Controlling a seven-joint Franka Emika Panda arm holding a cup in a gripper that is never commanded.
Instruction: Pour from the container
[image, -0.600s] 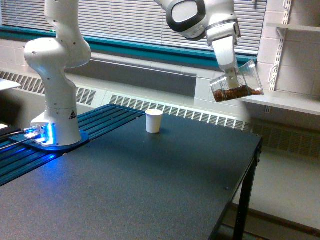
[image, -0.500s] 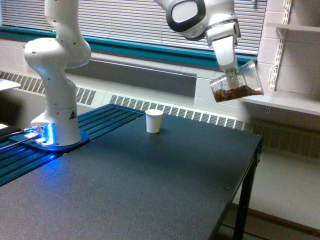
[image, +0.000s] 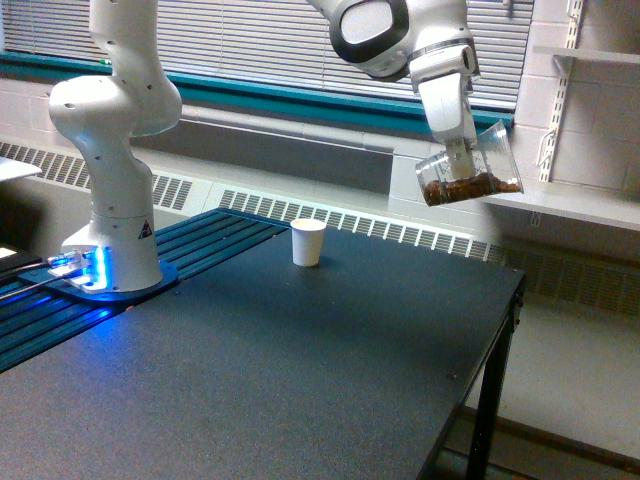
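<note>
Two cups are in the exterior view. The clear plastic cup (image: 470, 168) hangs high in the air, clamped in the claw (image: 460, 152) of the white robot arm (image: 400, 35). It is strongly tilted, almost on its side, with the wide mouth toward the exterior view's right and the narrow bottom toward the left. Brown granular bits (image: 468, 187) lie along its lower wall, all inside the cup. The cup is above the far right part of the dark tabletop (image: 300, 370), near the edge, and well apart from it.

The small white paper cup (image: 308, 242) stands upright on the tabletop, lower and well to the exterior view's left of the clear cup. The base of the arm (image: 110, 250) stands on a blue slatted surface (image: 60, 310) at the left, with a blue light at its foot. Behind are window blinds (image: 250, 40) and a white shelf (image: 570, 205) on the wall.
</note>
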